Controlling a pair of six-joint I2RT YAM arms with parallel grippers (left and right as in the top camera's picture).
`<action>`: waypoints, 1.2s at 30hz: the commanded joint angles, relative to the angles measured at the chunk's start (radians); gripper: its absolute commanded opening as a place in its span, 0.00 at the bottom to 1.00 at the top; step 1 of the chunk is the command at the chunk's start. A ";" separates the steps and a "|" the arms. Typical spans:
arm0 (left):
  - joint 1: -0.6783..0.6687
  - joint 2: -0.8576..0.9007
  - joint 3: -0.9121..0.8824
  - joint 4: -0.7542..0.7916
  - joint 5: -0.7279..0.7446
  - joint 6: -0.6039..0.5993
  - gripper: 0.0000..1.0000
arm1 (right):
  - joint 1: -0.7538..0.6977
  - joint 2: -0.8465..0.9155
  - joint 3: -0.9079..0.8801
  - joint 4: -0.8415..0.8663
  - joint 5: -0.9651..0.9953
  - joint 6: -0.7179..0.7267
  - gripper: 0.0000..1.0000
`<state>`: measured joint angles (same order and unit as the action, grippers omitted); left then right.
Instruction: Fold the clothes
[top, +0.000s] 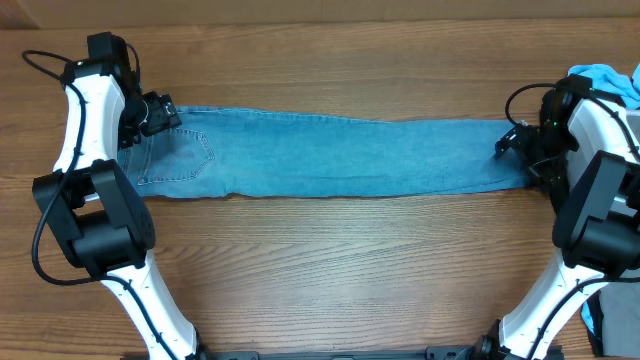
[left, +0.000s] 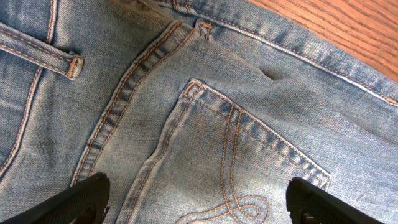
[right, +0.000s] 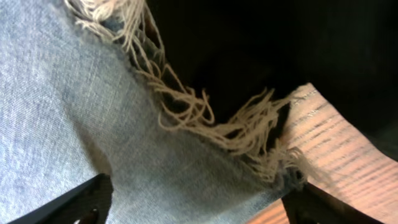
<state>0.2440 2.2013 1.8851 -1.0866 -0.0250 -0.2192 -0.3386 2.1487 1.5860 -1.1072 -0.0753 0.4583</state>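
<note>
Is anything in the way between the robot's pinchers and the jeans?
No, nothing visible. The left jaws stand open right over the jeans at the back pocket, and the right jaws stand open over the frayed hem at the other end.

Reaches forward with the white left arm (top: 78, 125) and the white right arm (top: 600, 125) from the near edge, bends each at a bulky black elbow joint (top: 95, 215), hangs the left gripper (top: 152, 113) low and pointing down with its black fingers (left: 74, 202) spread wide, and poses the right gripper (top: 512, 142) the same way, fingers (right: 323, 205) equally wide apart.
</note>
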 joint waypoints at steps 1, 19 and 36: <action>-0.001 0.002 0.010 -0.005 0.018 -0.006 0.94 | 0.010 -0.013 -0.014 0.011 -0.013 0.006 0.83; -0.002 0.002 0.008 -0.010 0.018 -0.005 0.94 | 0.009 -0.013 -0.195 0.111 0.076 0.126 0.71; -0.001 0.002 0.008 -0.014 -0.009 -0.005 0.95 | 0.008 -0.044 -0.209 0.287 0.074 0.065 0.53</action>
<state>0.2440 2.2013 1.8851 -1.0969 -0.0223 -0.2192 -0.3325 2.0617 1.4063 -0.8433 0.0231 0.5362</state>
